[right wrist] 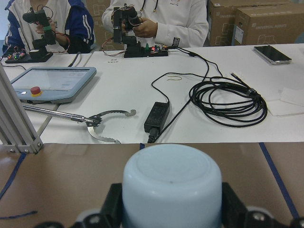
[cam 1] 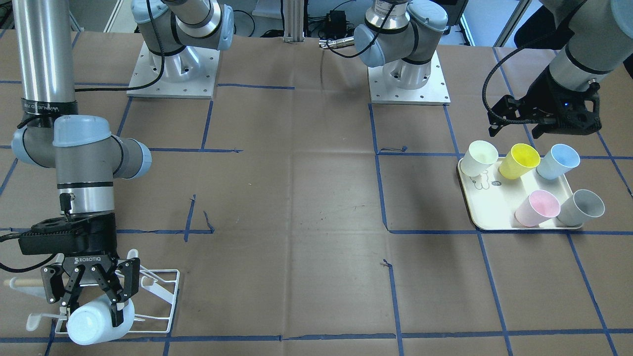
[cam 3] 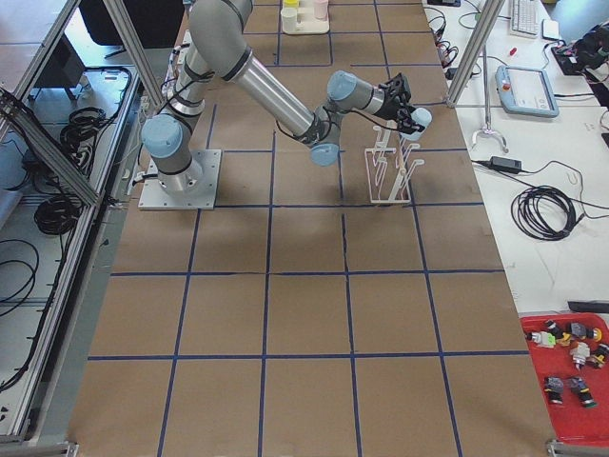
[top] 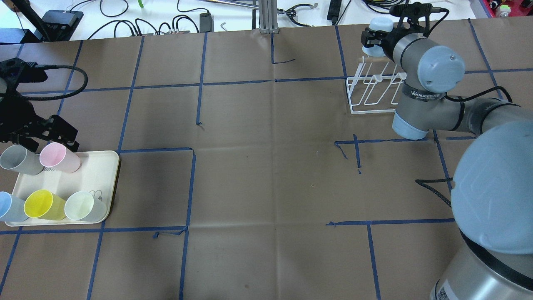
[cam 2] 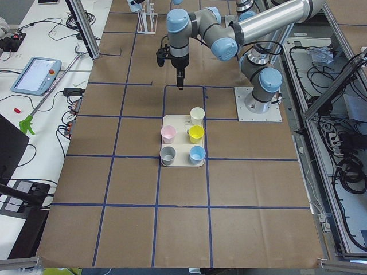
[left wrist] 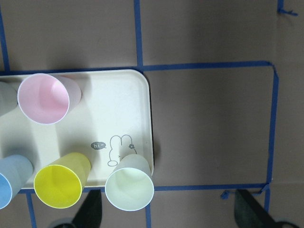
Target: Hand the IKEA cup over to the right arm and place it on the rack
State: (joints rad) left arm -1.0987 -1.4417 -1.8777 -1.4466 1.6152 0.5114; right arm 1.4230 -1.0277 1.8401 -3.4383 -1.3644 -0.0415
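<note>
Here the IKEA cup [right wrist: 172, 185], pale blue-white, is clamped in the right gripper [cam 1: 94, 309]. One black finger [right wrist: 113, 206] presses on each side of its wall, and its closed bottom points away from the wrist. It hangs tilted over the end of the rack [top: 372, 98] that lies farthest from the robot's base, just beside the wooden dowel [cam 1: 24, 283]. Whether it touches a prong there I cannot tell. The right arm [top: 433, 104] reaches over the rack from the base side, its wrist above the wire frame.

Well apart from the rack, at the table's opposite end, lies a cream tray [left wrist: 128, 109] with a small rabbit drawing. On it stand a pink cup [left wrist: 43, 98], a yellow cup [left wrist: 61, 185], a pale green cup [left wrist: 129, 187], a blue cup [left wrist: 9, 183] and a grey cup [cam 1: 583, 206]. Just as far from the rack, the left gripper [left wrist: 168, 213] hovers above the tray, fingers spread apart and holding nothing.
</note>
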